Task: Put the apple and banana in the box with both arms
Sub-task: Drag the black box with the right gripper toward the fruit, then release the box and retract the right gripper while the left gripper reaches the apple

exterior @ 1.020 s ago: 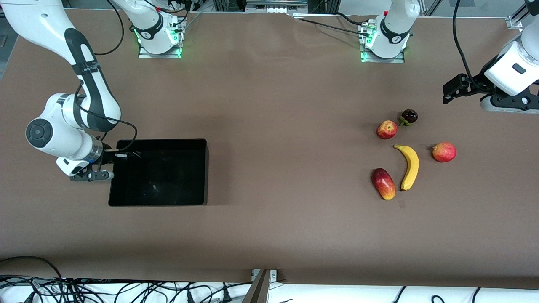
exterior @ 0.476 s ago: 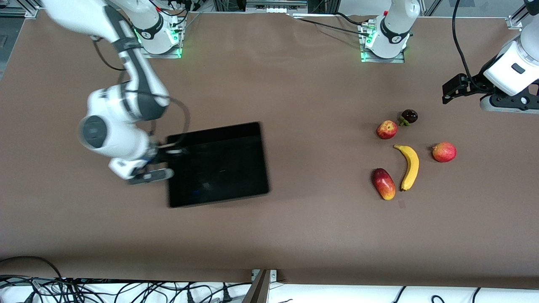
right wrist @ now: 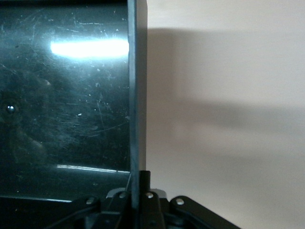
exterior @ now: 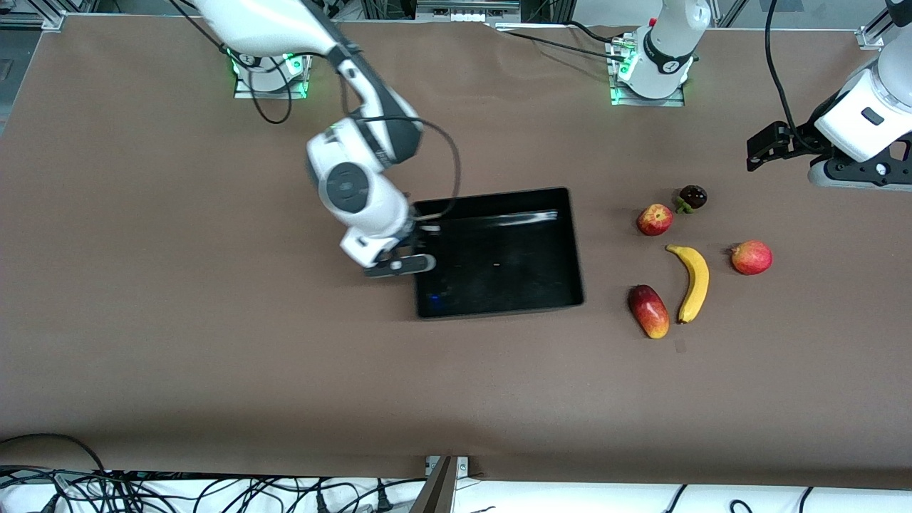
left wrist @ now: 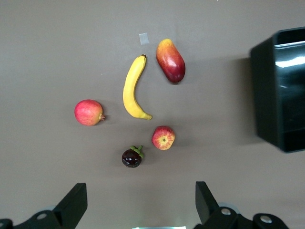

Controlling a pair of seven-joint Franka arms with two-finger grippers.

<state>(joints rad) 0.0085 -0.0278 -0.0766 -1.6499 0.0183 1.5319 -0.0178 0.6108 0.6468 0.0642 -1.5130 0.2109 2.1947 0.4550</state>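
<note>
Box (exterior: 499, 253) hung over mid-surface, its wall clamped in my right tool (exterior: 417, 246); apple (exterior: 655, 219) and banana (exterior: 692, 282) lay at its three o'clock. Left tool (left wrist: 138, 207) waited spread above. I judged: carry level, stop short.

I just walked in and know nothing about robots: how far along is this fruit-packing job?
Early. No fruit is packed: the box holds nothing. In hand: the right gripper, jaws shut on the box's wall, has lifted it and is carrying it toward the fruit. Left: the apple and banana lie on the table; the left gripper waits open above them.
</note>
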